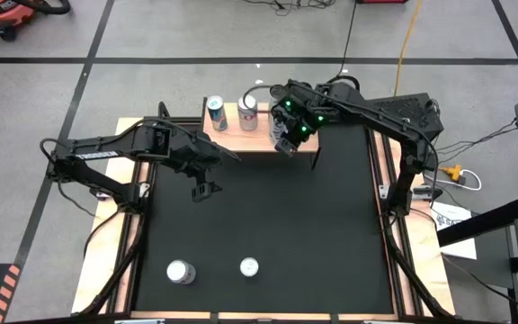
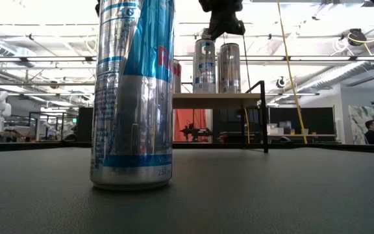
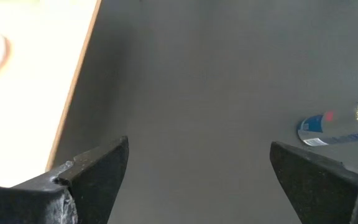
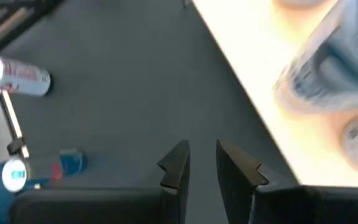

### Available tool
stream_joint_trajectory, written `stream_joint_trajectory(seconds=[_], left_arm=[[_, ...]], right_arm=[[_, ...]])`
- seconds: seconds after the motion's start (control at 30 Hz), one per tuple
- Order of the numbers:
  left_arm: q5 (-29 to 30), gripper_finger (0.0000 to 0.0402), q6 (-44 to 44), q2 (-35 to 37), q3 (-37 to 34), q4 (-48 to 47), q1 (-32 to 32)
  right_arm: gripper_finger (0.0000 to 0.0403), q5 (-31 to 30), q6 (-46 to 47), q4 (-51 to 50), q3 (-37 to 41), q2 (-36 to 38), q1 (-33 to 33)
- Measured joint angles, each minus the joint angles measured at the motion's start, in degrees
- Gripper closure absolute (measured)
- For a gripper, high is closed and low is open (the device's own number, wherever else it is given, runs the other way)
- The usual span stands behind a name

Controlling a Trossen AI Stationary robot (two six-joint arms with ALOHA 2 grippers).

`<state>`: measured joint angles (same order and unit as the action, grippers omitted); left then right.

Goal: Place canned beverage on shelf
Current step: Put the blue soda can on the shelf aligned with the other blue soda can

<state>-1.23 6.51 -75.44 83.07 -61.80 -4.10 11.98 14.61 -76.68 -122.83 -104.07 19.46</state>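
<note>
Both arms were matte black, w/ jointed boxy segments. Left arm (image 1: 115,148) had a white label strip along its link. Right arm (image 1: 380,112) showed green lights near the wrist and black cables. Fingers (image 3: 95,168) were dark, wedge-shaped, w/ scuffed edges.

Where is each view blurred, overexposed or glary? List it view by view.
High view: evenly lit, floor glare at the far left. Low view: bright ceiling lights behind, the near can looms large and partly dark. Left wrist view: the shelf washes out near white. Right wrist view: the shelf top blows out and a can on it smears with blur.
</note>
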Motion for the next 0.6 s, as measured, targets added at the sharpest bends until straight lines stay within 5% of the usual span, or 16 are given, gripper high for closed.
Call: stream_joint_trajectory(seconds=[0.2,0.6], left_arm=[[0.09,0.0008,6.25,0.0,0.0,-5.36,0.55],[5.78,0.0008,12.88,0.13,0.0,-5.59,10.74]], right_arm=[[0.0349,-1.24,1.4,-5.97,0.0,0.49,-6.87],[0.0375,-17.01,8.37,-9.81,0.0,6.57,-24.26]])
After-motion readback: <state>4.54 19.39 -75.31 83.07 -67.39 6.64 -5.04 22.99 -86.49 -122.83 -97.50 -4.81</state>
